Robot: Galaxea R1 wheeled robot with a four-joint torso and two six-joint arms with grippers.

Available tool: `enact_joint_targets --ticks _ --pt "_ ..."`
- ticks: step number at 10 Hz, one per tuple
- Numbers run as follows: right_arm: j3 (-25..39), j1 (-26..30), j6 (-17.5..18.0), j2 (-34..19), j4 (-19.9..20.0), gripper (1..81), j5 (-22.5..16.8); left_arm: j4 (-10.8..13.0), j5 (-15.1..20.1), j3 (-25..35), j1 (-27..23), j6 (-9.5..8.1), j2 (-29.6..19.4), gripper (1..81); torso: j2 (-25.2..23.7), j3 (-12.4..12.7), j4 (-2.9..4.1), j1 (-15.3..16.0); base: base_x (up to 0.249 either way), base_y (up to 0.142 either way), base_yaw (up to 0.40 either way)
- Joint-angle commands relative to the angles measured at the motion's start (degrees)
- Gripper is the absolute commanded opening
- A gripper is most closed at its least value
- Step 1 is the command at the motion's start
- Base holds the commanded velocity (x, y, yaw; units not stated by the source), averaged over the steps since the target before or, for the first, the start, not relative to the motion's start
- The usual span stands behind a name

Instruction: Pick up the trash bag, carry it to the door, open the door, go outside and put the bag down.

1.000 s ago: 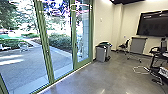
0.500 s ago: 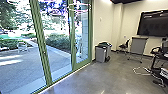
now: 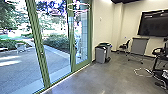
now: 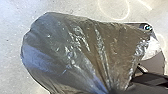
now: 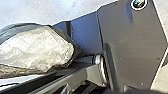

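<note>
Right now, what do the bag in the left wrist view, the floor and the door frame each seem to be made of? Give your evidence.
Bag: probably thin, glossy plastic; it creases and glints.
Floor: likely polished concrete; mottled grey with soft reflections.
Door frame: green, painted-looking; metal or wood, I can't tell.

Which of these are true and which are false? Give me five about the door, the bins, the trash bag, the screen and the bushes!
1. The glass door has a green frame. True.
2. The grey bins stand outside. False: they stand indoors, on the floor.
3. The trash bag is bright pink. False: it is mostly dark and shiny.
4. The dark screen is on the wall. True.
5. The bushes grow outside. True.
</note>
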Motion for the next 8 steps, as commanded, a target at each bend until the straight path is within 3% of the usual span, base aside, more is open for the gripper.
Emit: enact_joint_targets --ticks 1,6,8 --pt "0.7 3.3 0.1 0.4 -0.5 81.1 -2.9 0.6 3.4 -0.2 -3.8 0.27 -0.2 1.0 0.0 0.0 0.00 0.0 0.152 0.000 0.000" --pt "0.6 3.2 0.0 0.4 -0.6 81.1 -2.9 0.7 3.4 -0.2 -3.8 0.27 -0.1 1.0 0.0 0.0 0.00 0.0 0.152 0.000 0.000" --pt "0.6 3.2 0.0 0.4 -0.6 81.1 -2.9 0.7 3.4 -0.2 -3.7 0.27 -0.2 1.0 0.0 -5.1 0.00 0.0 0.152 0.000 0.000"
